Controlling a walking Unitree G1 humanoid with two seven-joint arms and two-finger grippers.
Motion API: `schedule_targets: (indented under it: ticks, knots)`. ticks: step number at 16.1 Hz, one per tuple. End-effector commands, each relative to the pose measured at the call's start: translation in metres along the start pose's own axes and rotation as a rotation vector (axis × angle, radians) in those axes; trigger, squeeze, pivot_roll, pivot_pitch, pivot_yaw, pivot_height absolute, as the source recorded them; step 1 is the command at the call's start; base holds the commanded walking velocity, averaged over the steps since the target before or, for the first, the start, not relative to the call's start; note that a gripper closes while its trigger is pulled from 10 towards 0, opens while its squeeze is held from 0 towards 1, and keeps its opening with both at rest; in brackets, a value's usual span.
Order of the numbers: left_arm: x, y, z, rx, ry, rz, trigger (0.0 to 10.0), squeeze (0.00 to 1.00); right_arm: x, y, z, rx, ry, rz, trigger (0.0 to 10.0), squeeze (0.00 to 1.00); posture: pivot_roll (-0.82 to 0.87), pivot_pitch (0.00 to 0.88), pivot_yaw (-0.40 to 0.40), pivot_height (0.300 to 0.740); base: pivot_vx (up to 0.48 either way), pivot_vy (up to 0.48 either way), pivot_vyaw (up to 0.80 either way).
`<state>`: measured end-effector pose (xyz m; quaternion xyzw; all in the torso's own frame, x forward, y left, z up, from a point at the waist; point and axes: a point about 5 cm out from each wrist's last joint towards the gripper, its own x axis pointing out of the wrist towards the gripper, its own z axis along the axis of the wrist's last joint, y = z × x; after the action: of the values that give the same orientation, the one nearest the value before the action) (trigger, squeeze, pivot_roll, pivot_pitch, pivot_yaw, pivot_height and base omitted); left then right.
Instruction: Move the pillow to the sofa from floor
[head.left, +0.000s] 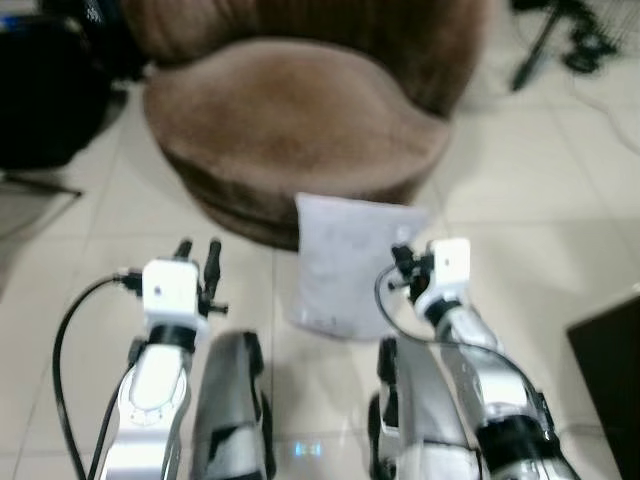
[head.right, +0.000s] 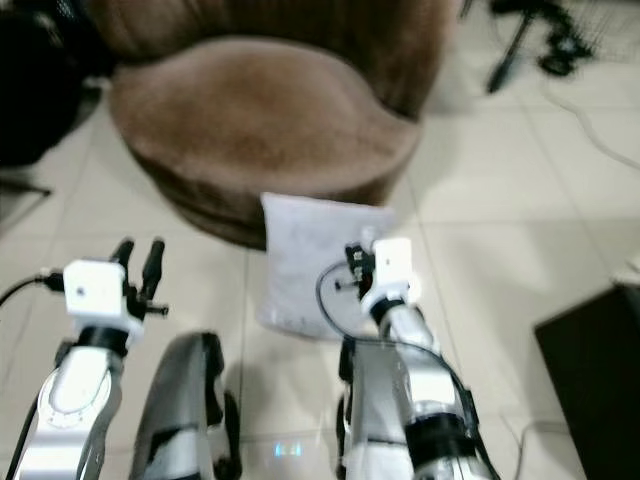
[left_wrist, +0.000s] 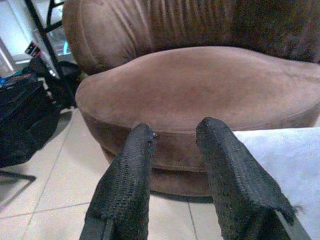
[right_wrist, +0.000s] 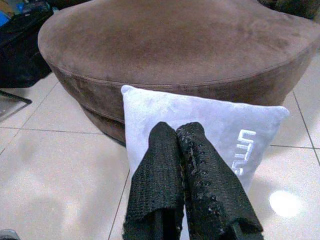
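Observation:
A pale grey pillow (head.left: 345, 270) stands on the tiled floor, leaning against the front of a round brown sofa (head.left: 290, 110). My right gripper (right_wrist: 176, 131) is shut with nothing between its fingers, hovering just in front of the pillow (right_wrist: 210, 117), whose face carries white lettering. In the head view the right gripper (head.left: 402, 262) overlaps the pillow's right side. My left gripper (head.left: 198, 250) is open and empty, raised over the floor to the left of the pillow and pointing at the sofa's front edge (left_wrist: 200, 85). The pillow's corner (left_wrist: 292, 155) lies beside the left fingers (left_wrist: 127, 180).
A black bag (head.left: 40, 90) sits on the floor left of the sofa. A dark tripod and cables (head.left: 550, 40) stand at the back right. A dark box (head.left: 610, 370) is at the right edge. Bare tiles (head.left: 90, 250) surround the pillow.

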<state>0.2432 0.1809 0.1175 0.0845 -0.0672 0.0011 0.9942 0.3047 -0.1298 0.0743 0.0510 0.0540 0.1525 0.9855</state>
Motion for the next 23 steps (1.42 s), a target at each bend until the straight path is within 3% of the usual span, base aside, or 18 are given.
schedule_targets:
  ticks: [1,8,23]
  knots:
    - [-0.0014,0.0011,0.0003,0.001,0.004,0.012,10.0,0.0,-0.0001,0.0001,-0.0008,-0.001,0.003,0.008,10.0,0.0,0.04,0.256,-0.024,0.546,0.0,0.0,0.0]
    - [-0.0015,0.0055,-0.0013,0.005,0.013,0.01,10.0,0.0,-0.0012,0.0032,-0.0054,-0.012,0.021,0.007,10.0,0.0,0.04,0.273,-0.048,0.546,0.0,0.0,0.0]
    - [-0.001,0.0075,0.0034,-0.002,0.006,-0.009,10.0,0.0,0.0006,0.004,-0.0053,0.01,0.023,-0.011,10.0,0.0,0.05,0.289,-0.042,0.546,0.29,0.0,-0.09]
